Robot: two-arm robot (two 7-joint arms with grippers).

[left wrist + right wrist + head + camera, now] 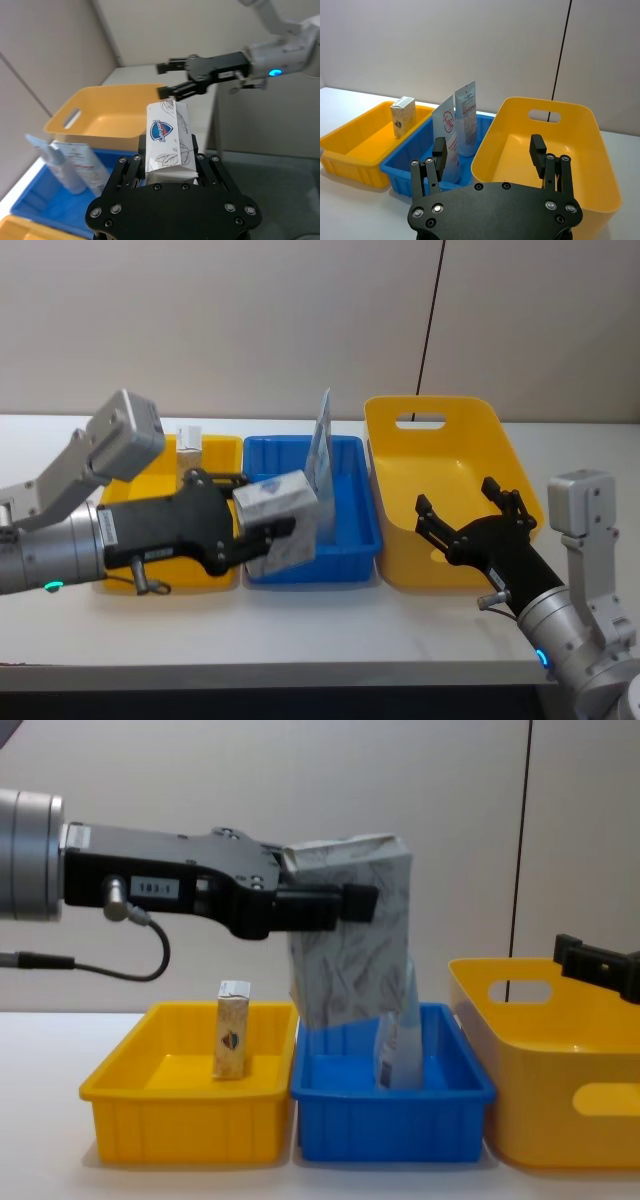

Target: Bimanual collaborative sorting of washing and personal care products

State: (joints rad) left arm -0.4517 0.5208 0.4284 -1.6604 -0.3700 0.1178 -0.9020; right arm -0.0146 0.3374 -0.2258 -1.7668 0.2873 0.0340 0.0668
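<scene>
Four products show. One white-grey marbled pack is clamped between the left gripper's fingers above the blue tray. One beige carton stands in the yellow tray. One flat pouch and one tube lean in the blue tray (half hidden by the pack in the chest view). The right gripper's fingers gape empty over the yellow basket.

Head view: high, looking forward and down. Chest view: low, side-on. Left wrist view: close behind left gripper and its white-grey marbled boxy pack, facing right gripper, upper right. Right wrist view: close behind its gripper. All share the blue rectangular plastic tray.
</scene>
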